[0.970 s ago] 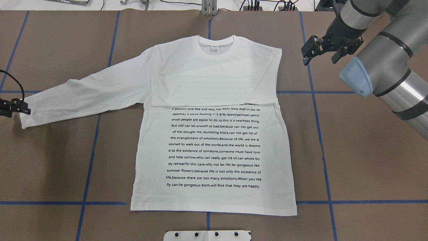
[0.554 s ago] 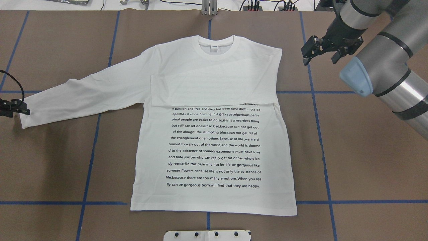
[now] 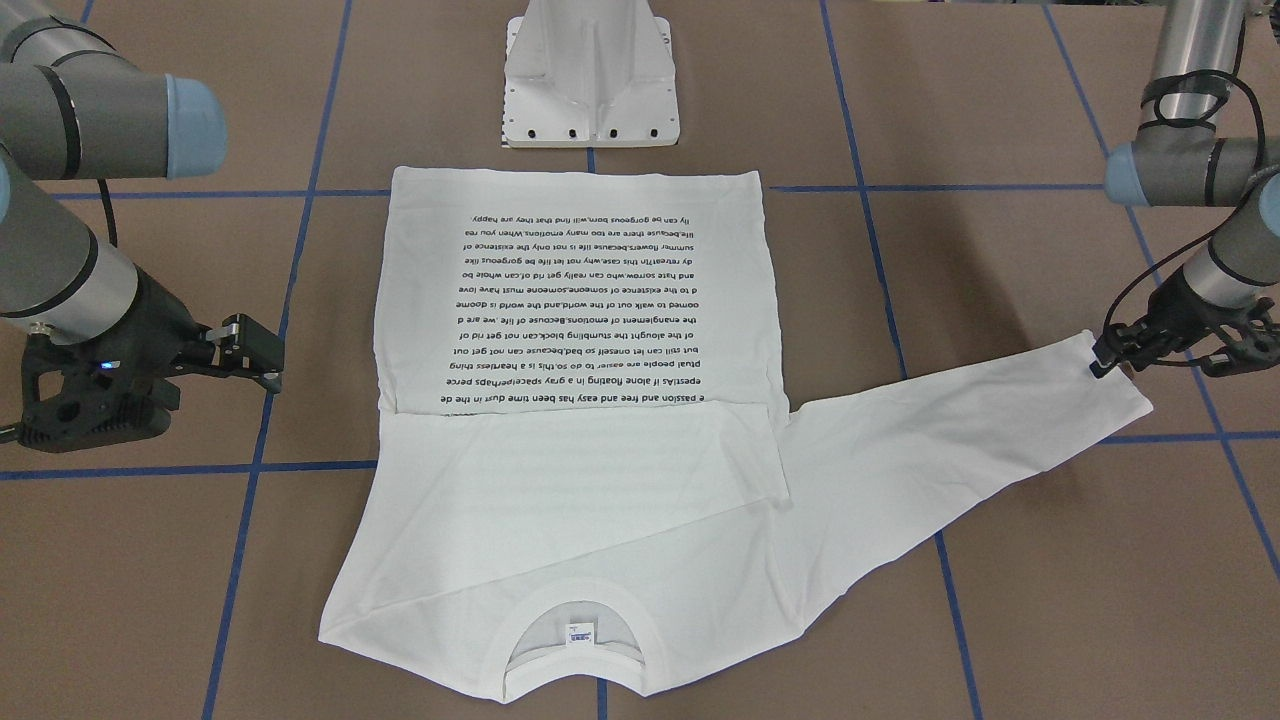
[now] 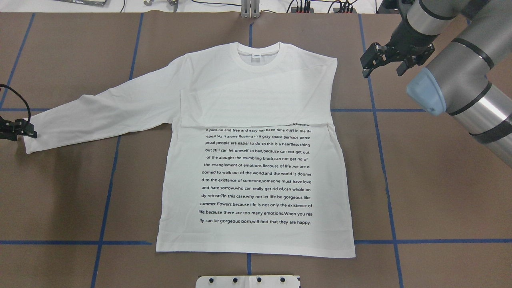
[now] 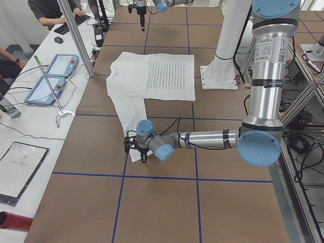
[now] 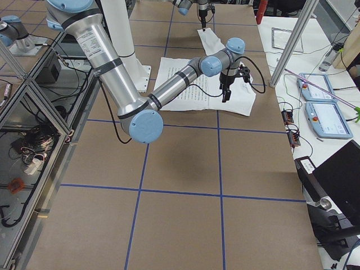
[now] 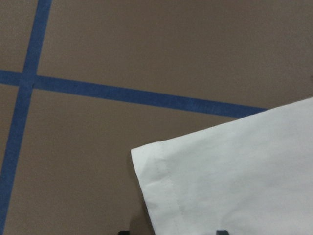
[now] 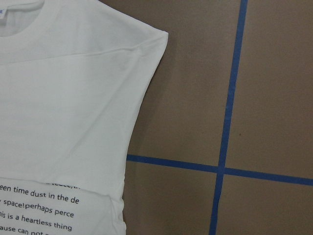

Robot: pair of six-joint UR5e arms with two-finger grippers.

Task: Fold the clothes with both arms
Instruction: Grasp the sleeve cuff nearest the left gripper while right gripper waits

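**White long-sleeved T-shirt lies flat mid-frame, one sleeve yet to fold**
On the brown table (image 4: 440, 192) the T-shirt (image 4: 256, 176) has one sleeve across its chest and the other stretched to the overhead view's left edge. The right gripper (image 4: 382, 72) hangs upper right, fingers apart, clear of the cloth. The left gripper (image 3: 1158, 360) straddles the cuff (image 7: 161, 186), fingers apart; best to close low, catching both layers.

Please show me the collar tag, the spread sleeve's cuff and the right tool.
collar tag (image 4: 256, 57), overhead view: the label's middle.
sleeve cuff (image 7: 156, 191), left wrist view: the stitched hem.
right tool (image 4: 382, 74), overhead view: midway between its fingertips.
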